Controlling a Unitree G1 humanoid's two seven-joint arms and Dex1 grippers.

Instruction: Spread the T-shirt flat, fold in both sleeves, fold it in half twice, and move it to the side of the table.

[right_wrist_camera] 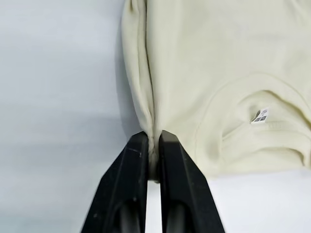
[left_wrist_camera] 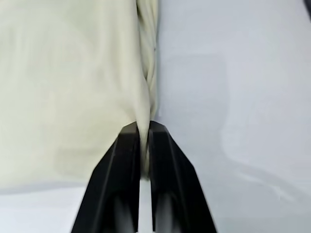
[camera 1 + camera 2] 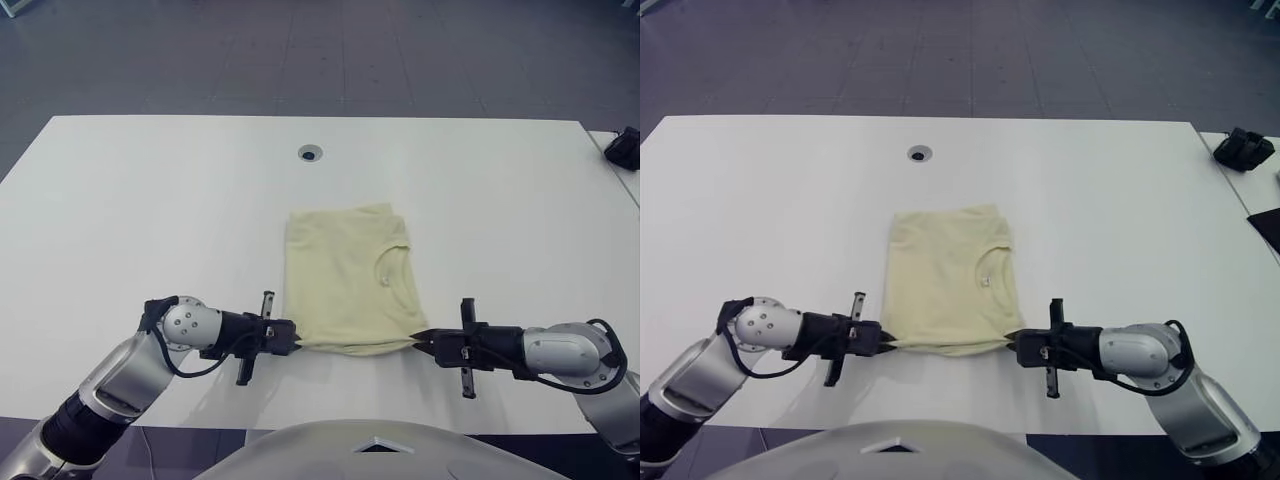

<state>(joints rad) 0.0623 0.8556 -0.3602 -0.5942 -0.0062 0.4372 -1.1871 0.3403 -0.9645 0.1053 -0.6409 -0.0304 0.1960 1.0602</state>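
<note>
A pale yellow T-shirt (image 3: 345, 275) lies folded into a narrow rectangle in the middle of the white table (image 3: 150, 200), its collar and label facing up. My left gripper (image 3: 296, 340) is shut on the T-shirt's near left corner, and the left wrist view has cloth (image 2: 73, 73) pinched between the black fingers (image 2: 124, 160). My right gripper (image 3: 417, 340) is shut on the near right corner, where the right wrist view has the folded edge (image 1: 146, 97) clamped between its fingers (image 1: 170, 160). The near edge sags a little between both grippers.
A round cable hole (image 3: 310, 153) sits in the table beyond the T-shirt. A black object (image 3: 624, 148) rests on a neighbouring surface at the far right. Bare tabletop spreads to both sides of the T-shirt.
</note>
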